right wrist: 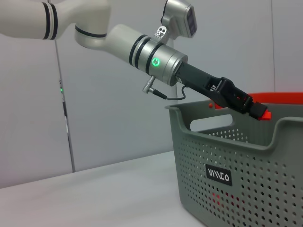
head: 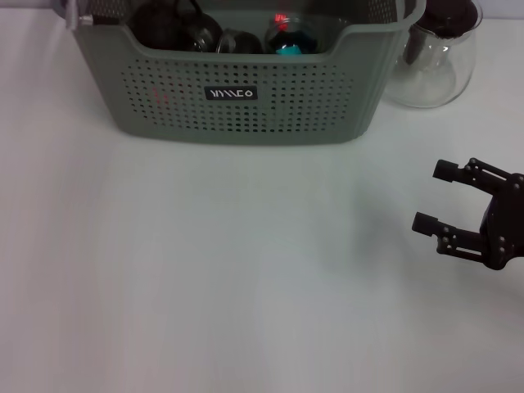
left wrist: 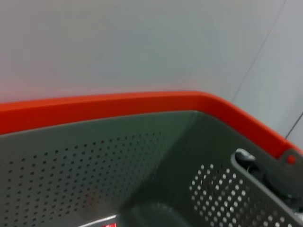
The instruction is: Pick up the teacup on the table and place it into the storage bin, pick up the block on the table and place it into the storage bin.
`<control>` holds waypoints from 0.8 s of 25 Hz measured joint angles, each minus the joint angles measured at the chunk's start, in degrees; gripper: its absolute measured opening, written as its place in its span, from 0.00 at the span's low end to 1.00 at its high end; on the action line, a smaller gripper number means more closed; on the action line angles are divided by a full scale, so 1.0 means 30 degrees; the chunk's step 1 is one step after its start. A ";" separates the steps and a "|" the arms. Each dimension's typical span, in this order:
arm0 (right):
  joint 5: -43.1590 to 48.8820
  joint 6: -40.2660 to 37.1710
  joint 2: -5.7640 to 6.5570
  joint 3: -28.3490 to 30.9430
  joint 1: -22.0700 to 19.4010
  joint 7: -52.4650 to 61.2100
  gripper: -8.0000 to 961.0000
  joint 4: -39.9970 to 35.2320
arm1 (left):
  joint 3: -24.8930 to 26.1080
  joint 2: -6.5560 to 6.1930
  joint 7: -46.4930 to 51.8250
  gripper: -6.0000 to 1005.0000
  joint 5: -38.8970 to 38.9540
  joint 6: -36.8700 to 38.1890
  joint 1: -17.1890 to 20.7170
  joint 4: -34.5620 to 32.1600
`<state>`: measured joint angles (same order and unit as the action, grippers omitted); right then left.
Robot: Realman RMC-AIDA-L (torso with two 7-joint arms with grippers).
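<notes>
Storage bin: I log it at the far middle of the white table, grey-green, perforated, cut-out handle facing me, small black label with white lettering on the near wall.
Bin contents: from the head view I see dark rounded items, plus something with teal and red patches; I cannot identify a teacup among them.
Block: in the right wrist view I see a red piece at the tip of the left gripper, above the bin's open top.
Left gripper: reaching over the bin rim from the robot's left side, fingers starting to open around the red block; the arm's green status light is lit.
Left wrist view: I see the bin's inner wall and an orange-red edge across it.
Right gripper: over the table at the right edge, well apart from the bin, fingers spread wide, holding nothing.
Glass pitcher: clear, standing just right of the bin.
</notes>
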<state>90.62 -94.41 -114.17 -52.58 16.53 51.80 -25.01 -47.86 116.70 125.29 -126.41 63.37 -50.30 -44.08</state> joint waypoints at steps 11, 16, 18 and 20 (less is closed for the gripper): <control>-0.0103 -0.0116 -0.0200 0.1352 0.0003 0.0198 0.89 0.0416 | 0.4997 0.0596 -0.5822 0.40 0.9198 0.7826 0.3934 -0.1884; -0.0025 -0.0371 -0.0820 0.2926 0.0043 0.0418 0.89 0.0635 | 0.6650 0.0671 -1.2220 0.60 0.9081 1.4284 0.5785 0.0121; 0.0340 -0.0206 -0.1078 0.2893 0.0183 0.0335 0.89 0.0531 | 0.6253 0.1105 -1.4418 0.76 0.6306 1.4959 0.6507 0.0087; 0.0855 0.0016 -0.1235 0.2892 0.0387 0.0314 0.89 0.0529 | 0.5708 0.1568 -1.5733 0.84 0.3262 1.4658 0.7126 0.0215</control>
<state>93.18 -94.36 -117.88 -43.90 17.70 52.74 -23.43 -30.74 121.40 78.09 -116.62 107.35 -28.92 -43.43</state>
